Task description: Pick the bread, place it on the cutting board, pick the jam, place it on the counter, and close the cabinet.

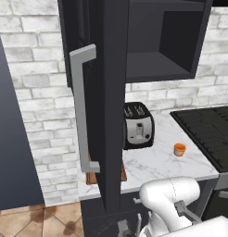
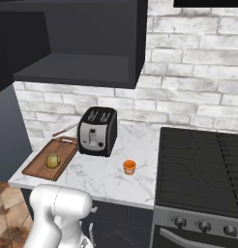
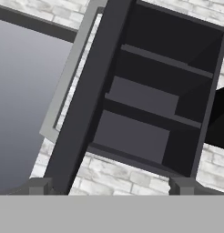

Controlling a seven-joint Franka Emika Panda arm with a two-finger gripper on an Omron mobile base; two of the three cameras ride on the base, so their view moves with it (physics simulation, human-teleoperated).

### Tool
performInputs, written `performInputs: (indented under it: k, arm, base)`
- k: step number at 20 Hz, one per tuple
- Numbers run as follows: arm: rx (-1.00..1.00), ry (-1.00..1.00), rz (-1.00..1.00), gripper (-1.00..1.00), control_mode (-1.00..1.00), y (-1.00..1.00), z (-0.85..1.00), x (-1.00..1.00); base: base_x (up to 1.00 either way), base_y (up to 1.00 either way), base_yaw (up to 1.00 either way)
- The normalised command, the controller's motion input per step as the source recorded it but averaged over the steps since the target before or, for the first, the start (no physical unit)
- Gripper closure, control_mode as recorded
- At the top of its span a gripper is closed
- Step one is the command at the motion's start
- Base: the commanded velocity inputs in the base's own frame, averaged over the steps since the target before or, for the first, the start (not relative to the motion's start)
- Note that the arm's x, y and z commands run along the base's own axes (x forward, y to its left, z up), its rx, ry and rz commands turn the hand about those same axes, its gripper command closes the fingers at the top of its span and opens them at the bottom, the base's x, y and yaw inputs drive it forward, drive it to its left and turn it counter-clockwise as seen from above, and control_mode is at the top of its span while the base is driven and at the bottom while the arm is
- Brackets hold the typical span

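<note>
Dark navy cabinet (image 1: 162,41) door (image 1: 109,92) stands open, edge-on, hiding part of cutting board (image 2: 51,159). Bread (image 2: 53,161) on board; jam (image 2: 129,166) on counter (image 2: 106,179) near toaster (image 2: 97,131). Gripper (image 3: 111,186) jaws spread apart, empty.

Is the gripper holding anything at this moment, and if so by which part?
Nothing is held: the gripper is open, its fingertips wide apart, facing the open cabinet.

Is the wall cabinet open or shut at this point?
Open. The cabinet shows its bare dark shelves, and its door stands swung out edge-on, with the grey bar handle facing left.
</note>
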Motion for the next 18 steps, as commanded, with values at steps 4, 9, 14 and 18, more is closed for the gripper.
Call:
performInputs:
  k: [4, 9, 14, 18]
  arm:
    - [0.00, 0.00, 0.00, -1.00, -1.00, 0.09, -0.01, 0.10]
    - [0.00, 0.00, 0.00, -1.00, -1.00, 0.11, -0.05, 0.17]
    - [0.00, 0.00, 0.00, -1.00, -1.00, 0.14, -0.09, 0.16]
    - [0.00, 0.00, 0.00, -1.00, -1.00, 0.13, -0.11, 0.09]
  base:
    - [0.00, 0.00, 0.00]
    - [0.00, 0.00, 0.00]
    - [0.00, 0.00, 0.00]
    - [0.00, 0.00, 0.00]
